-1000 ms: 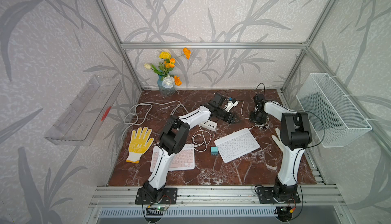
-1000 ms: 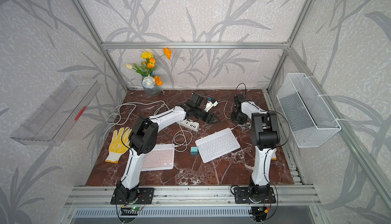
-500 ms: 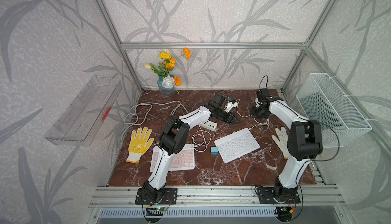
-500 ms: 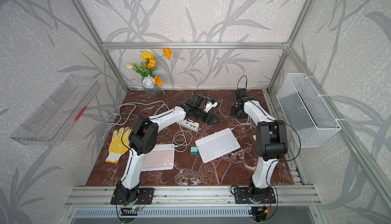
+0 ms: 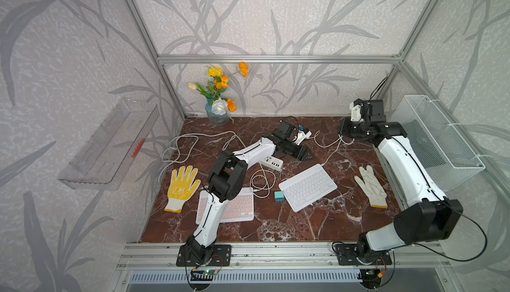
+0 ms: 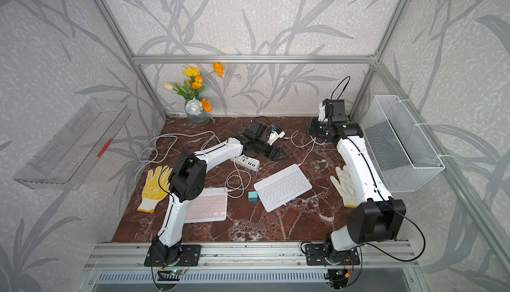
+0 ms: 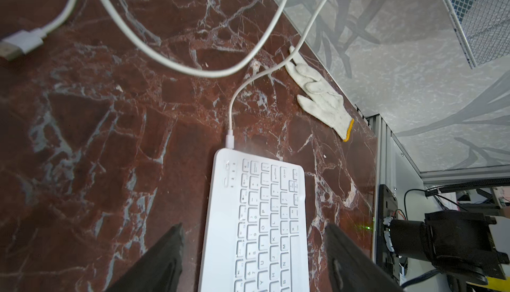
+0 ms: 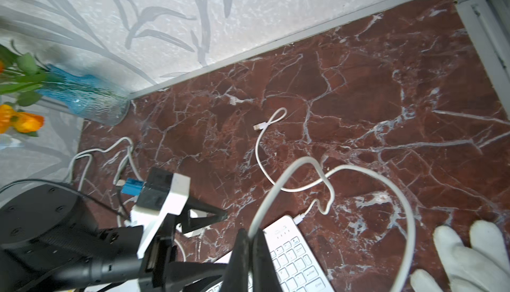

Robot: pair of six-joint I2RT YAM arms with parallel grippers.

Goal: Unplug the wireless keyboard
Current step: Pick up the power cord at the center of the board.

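The white wireless keyboard (image 5: 307,187) lies slanted mid-table, also in the wrist views (image 7: 262,221) (image 8: 295,263). A thin white cable (image 8: 276,191) is plugged into its far corner by a small plug (image 7: 230,140). My right gripper (image 8: 249,232) is shut on this cable, holding a loop of it off the table at the back right (image 5: 345,130) (image 6: 313,132). The cable's free USB end (image 8: 259,127) lies on the marble. My left gripper (image 7: 254,238) hangs open over the keyboard's far end, with nothing in it (image 5: 303,155).
A pink keyboard (image 5: 237,205), teal charger block (image 5: 278,196), white power strip (image 5: 271,162) with loose cords, yellow glove (image 5: 182,187) and white glove (image 5: 371,188) lie on the table. A flower vase (image 5: 218,111) stands at the back. A wire basket (image 5: 436,141) hangs on the right wall.
My right gripper has shut on the white cable and risen toward the back right corner, lifting the cable. The left arm has hardly moved.
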